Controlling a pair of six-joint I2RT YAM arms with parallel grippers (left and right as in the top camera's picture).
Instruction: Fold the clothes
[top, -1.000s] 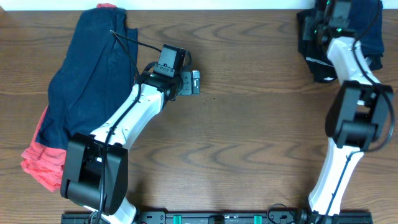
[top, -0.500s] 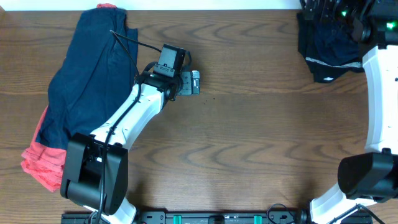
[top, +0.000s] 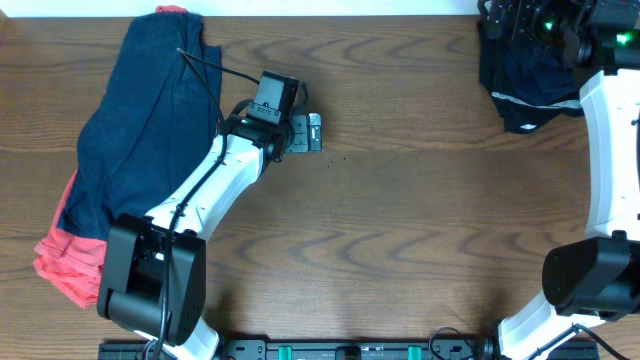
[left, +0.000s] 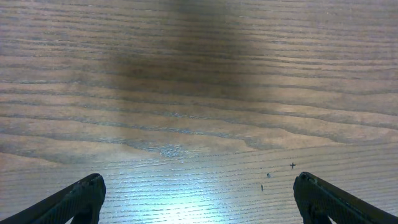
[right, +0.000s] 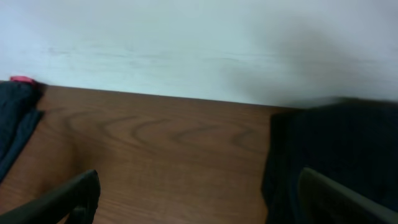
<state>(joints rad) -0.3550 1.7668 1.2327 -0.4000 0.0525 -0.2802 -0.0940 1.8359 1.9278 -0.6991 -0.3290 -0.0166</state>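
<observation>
A pile of navy clothes (top: 140, 130) lies at the table's left, with a coral-red garment (top: 68, 265) under its near end. A dark folded garment (top: 528, 85) lies at the far right corner. My left gripper (top: 312, 132) is open and empty over bare wood right of the pile; its wrist view shows only table between the fingers (left: 199, 199). My right gripper (top: 497, 14) is open and empty at the far edge, by the dark garment's far left corner. In its wrist view the fingers (right: 199, 199) straddle the garment's edge (right: 336, 162), and the navy pile (right: 15, 118) shows far left.
The wooden table (top: 400, 220) ends at a white wall (right: 199, 43) close behind the right gripper. The left arm (top: 200, 200) stretches across the left half beside the pile. The right arm (top: 610, 130) runs along the right edge.
The right arm has swung out toward the right edge, still partly covering the dark garment. Its gripper stays at the far right corner. The left arm and the piles have not moved.
</observation>
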